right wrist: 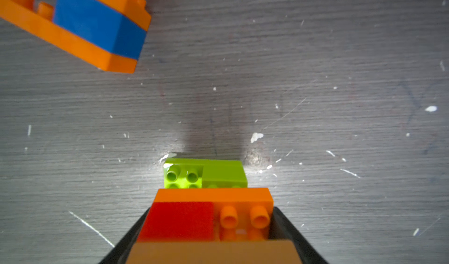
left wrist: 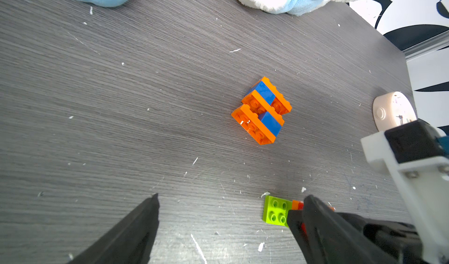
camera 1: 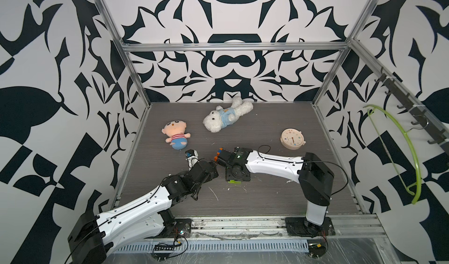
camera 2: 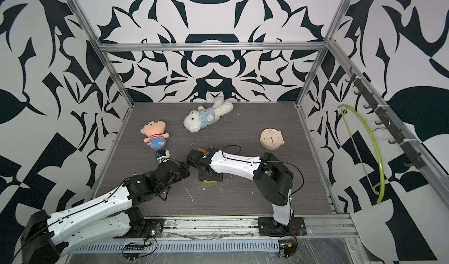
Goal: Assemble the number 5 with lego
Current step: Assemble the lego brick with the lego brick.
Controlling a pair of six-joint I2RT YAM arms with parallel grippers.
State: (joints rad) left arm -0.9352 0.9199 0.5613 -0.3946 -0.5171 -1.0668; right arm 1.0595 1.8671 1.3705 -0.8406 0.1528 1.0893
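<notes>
Lego clusters are numbering two, both sitting mid-table and well apart from every edge of the grey wood-grain tabletop. One striped-shirt plush doll is lying toward the left edge, apart from the bricks. The left gripper is standing wide, with nothing between its black fingers, and the orange-and-blue cluster is lying loose on the wood beyond them. Two blue bricks are showing between orange ones in that cluster; in both top views the right arm is covering part of it. Near it, toward the front edge, the right gripper is clamping the four-colour cluster by its sides: tan nearest the wrist, then red and orange, with green at the far end, down at the tabletop. Whether the green end is bearing on the wood cannot be confirmed. One white plush animal in a blue shirt is lying behind the clusters, close to the back edge. One round beige clock is lying face up toward the right edge. Bare scuffed wood is stretching from the clusters toward the front edge.
</notes>
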